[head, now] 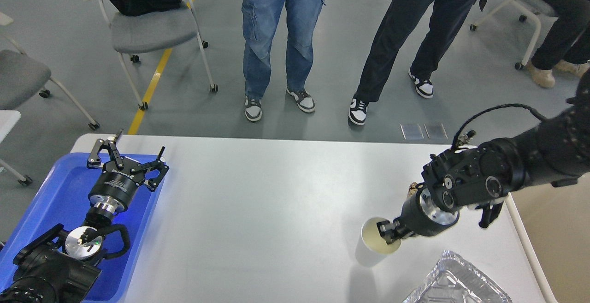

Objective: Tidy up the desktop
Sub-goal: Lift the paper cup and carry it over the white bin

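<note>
The desktop [267,201] is a large pale grey-white tabletop filling the lower half of the head view. A white paper cup [375,245] with a yellowish inside is at its front right. My right gripper [386,234] is shut on the cup's rim, one finger inside it, and holds the cup tilted and raised a little. My left gripper [130,155] is open and empty, fingers spread, over the far end of the blue tray [60,201] at the left.
A foil tray [454,282] lies at the front right edge, just right of the cup. A beige bin [560,234] stands beside the table on the right. Two people [286,40] and chairs [147,31] stand beyond the far edge.
</note>
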